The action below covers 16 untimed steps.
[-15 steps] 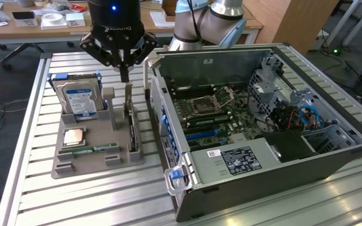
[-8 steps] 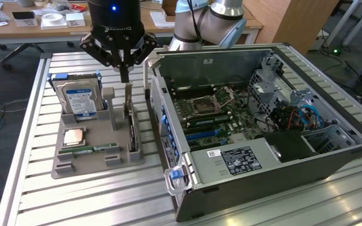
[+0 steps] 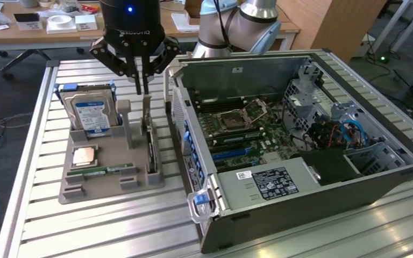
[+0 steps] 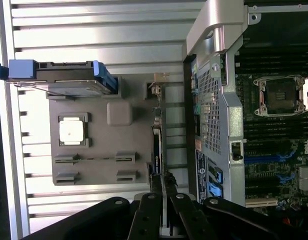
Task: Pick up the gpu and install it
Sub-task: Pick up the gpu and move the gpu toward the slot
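The gpu (image 3: 148, 129) is a thin card standing on edge in a slot of the grey holder (image 3: 99, 185), next to the open computer case (image 3: 378, 177). My gripper (image 3: 142, 88) hangs straight above it, fingers together, their tips holding nothing. In the wrist view the gpu (image 4: 157, 145) runs as a narrow strip towards my black fingers (image 4: 146, 215), and my gripper (image 4: 164, 212) is shut but empty. The card still looks seated in the holder (image 4: 101, 165).
In the holder, a blue-labelled hard drive (image 3: 92, 115) stands upright, with a processor chip (image 3: 84, 156) lying flat and a green memory stick (image 3: 106, 171) standing on its long edge. The case's motherboard (image 3: 242, 129) faces up, its metal side wall (image 4: 219, 100) close to the gpu. A cluttered desk sits behind.
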### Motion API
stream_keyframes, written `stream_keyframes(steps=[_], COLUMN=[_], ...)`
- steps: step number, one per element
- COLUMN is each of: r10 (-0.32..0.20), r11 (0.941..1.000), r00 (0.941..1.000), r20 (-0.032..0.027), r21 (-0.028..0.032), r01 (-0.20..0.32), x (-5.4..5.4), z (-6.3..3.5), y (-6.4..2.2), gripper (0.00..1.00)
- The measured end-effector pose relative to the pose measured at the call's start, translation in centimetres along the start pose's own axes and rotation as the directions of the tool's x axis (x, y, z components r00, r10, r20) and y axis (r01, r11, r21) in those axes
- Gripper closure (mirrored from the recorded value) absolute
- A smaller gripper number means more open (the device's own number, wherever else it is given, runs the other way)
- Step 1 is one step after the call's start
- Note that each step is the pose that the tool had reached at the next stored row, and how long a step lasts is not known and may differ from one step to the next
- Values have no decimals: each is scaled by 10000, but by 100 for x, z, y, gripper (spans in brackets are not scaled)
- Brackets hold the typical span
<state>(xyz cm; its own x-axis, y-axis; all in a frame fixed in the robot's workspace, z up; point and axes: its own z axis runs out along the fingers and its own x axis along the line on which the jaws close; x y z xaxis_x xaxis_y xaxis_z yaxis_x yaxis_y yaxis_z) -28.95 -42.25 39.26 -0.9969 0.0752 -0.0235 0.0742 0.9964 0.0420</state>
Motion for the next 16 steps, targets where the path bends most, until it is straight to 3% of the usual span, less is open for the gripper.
stream_keyframes(steps=[3,4,6,8,9,16], r10=[0,0,0,0,0,0], r11=[10000,10000,10000,10000,10000,10000], r00=[10000,10000,10000,10000,10000,10000], r20=[0,0,1,0,0,0], r21=[0,0,0,0,0,0], r01=[0,0,0,0,0,0], x=[0,0,0,0,0,1], z=[0,0,0,0,0,38], y=[0,0,0,0,0,-2], gripper=[71,71,59,59,53,53])
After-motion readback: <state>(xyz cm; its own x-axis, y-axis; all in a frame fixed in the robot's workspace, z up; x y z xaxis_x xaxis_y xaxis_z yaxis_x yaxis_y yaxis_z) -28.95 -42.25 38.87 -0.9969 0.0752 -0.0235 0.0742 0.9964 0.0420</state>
